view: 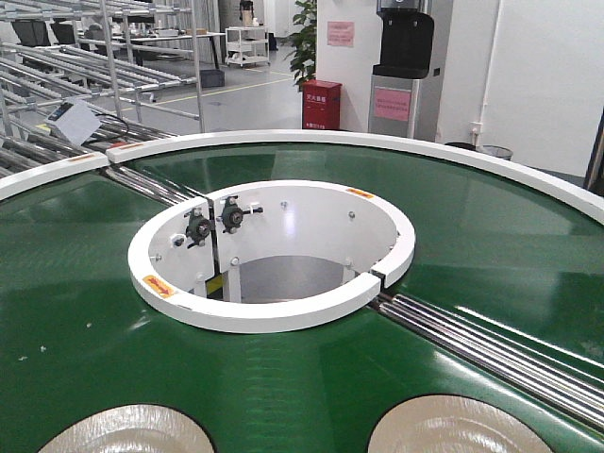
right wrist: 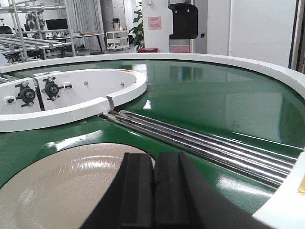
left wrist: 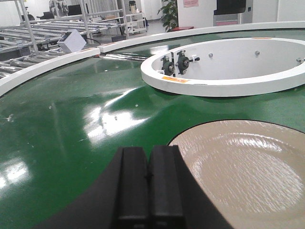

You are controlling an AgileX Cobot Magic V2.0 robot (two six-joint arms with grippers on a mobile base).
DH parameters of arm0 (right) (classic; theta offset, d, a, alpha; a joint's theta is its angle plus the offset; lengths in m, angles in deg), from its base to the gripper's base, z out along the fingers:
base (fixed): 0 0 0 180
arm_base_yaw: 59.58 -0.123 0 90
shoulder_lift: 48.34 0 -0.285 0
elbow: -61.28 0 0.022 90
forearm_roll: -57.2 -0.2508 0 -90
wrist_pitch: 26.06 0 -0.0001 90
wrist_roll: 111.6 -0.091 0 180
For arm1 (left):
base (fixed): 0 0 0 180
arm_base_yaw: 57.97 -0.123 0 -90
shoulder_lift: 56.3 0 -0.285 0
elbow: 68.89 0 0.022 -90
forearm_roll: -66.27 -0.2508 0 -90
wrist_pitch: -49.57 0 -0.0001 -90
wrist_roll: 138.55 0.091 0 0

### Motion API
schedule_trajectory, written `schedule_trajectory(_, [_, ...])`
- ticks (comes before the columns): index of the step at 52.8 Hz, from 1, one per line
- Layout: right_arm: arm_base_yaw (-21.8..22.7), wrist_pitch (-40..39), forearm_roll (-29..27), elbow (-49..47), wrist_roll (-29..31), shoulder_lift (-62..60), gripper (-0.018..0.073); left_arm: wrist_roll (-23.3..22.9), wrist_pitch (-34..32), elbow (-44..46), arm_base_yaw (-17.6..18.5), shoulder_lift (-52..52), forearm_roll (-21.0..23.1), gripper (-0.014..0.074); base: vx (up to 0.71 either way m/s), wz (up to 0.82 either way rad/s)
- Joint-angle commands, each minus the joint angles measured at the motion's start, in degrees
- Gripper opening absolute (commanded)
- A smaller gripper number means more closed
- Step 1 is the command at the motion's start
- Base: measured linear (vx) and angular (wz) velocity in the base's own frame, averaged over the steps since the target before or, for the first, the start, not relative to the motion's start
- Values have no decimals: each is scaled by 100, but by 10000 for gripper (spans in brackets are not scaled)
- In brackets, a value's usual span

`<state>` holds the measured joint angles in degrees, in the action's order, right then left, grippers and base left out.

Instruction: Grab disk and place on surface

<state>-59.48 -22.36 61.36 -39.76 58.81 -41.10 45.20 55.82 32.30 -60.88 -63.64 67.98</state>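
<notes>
Task not begun. The left disk (view: pixel 127 429) and right disk (view: pixel 458 425) lie on the green belt (view: pixel 283 377). Left fingers (left wrist: pixel 133 186) and right fingers (right wrist: pixel 138 186) are pressed together, empty. Grasping and placing remain.

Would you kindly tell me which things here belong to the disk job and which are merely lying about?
Job: left pale beige round disk; right pale beige round disk.
Lying about: white ring-shaped guard; shiny steel rollers; red box; leafy green plant.
</notes>
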Motion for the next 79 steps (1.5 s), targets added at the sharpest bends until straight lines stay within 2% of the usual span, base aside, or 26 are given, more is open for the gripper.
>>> schedule_trajectory(1, [8,-495,35,108,11,-67,-9,-59,-458,-71,14,99,-5,-5,0,0])
schedule_trajectory(12, [8,-495,35,108,11,-67,-9,-59,-579,-71,14,99,-5,-5,0,0])
schedule_trajectory(18, [8,-733,35,108,11,-67,-9,-59,-1004,-71,14,99,-5,-5,0,0])
schedule_trajectory(22, [8,-1072,35,108,11,-67,-9,-72,-1415,-8,14,99,42,-5,0,0])
schedule_trajectory(26, [8,-1653,35,108,6,-67,-9,-119,-2227,96,14,99,49,-5,0,0])
schedule_trajectory(30, [8,-2247,35,37,6,-67,-9,-219,-2713,304,14,90,49,-5,0,0])
schedule_trajectory(33, [8,-2348,35,-217,6,-67,-9,-309,-2587,653,14,85,42,-5,0,0])
schedule_trajectory(36, [8,-2135,35,-687,26,-16,-9,-293,-2065,1253,14,-4,36,-5,0,0])
schedule_trajectory(40, [8,-1665,35,-1529,178,247,-9,-20,-1570,2054,14,-385,36,-5,0,0])
schedule_trajectory(45, [8,-1220,35,-2721,514,1055,-9,258,-1388,3133,14,-1302,36,-5,0,0])
schedule_trajectory(56, [8,-1185,35,-4445,621,3307,-9,-28,-1021,4871,14,-3461,36,-5,0,0])
schedule_trajectory(65, [8,-1278,-2,-5016,590,4607,-9,-103,-743,5297,14,-4556,36,-5,0,0])
schedule_trajectory(74, [8,-1381,-8,-5041,475,5097,-2,-89,-757,5303,14,-5044,36,3,0,0])
schedule_trajectory(79, [8,-1307,-30,-5041,454,5171,36,-89,-757,5303,14,-5093,36,28,0,0])
